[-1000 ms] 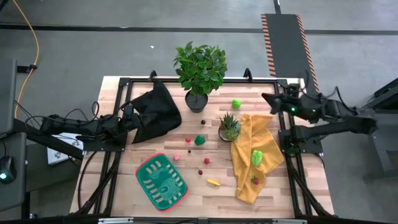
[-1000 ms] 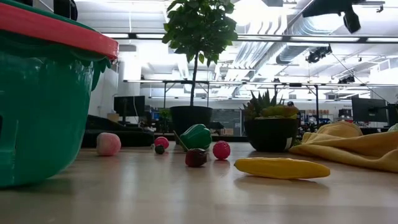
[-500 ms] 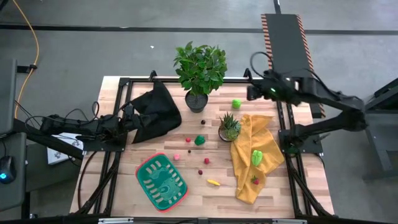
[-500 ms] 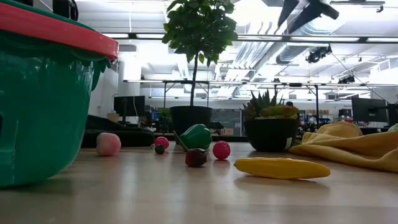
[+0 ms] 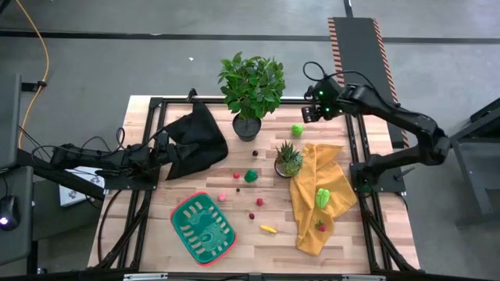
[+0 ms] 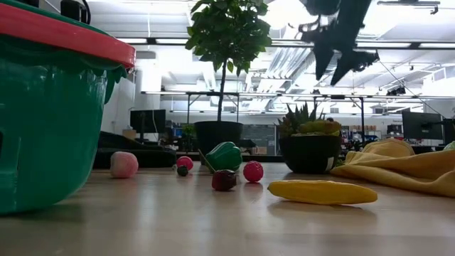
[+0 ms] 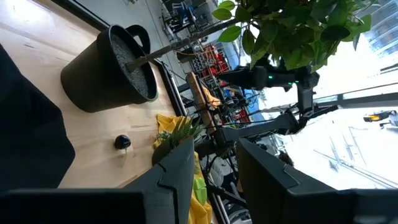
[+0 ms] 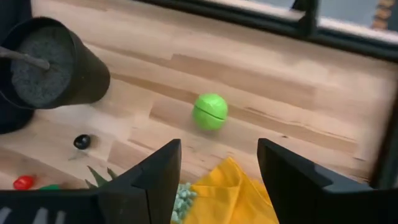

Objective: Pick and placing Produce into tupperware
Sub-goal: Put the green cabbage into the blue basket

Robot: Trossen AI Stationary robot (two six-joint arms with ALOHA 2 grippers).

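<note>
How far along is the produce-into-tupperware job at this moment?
Nothing looks done: the tupperware holds no produce. In hand: the right tool, open and empty, hovers near the green ball. Left: that ball, the yellow piece, the green piece and the rest. The left tool waits by the black cloth.

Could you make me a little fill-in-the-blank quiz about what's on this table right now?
1. The green ball lies on the bare ____ tabletop.
2. The green container with the red rim holds ____ produce.
3. The yellow banana lies on the table, not on the yellow ____.
4. The right gripper hangs above the green ball with its fingers ____.

Missing words: wooden; no; cloth; open
</note>
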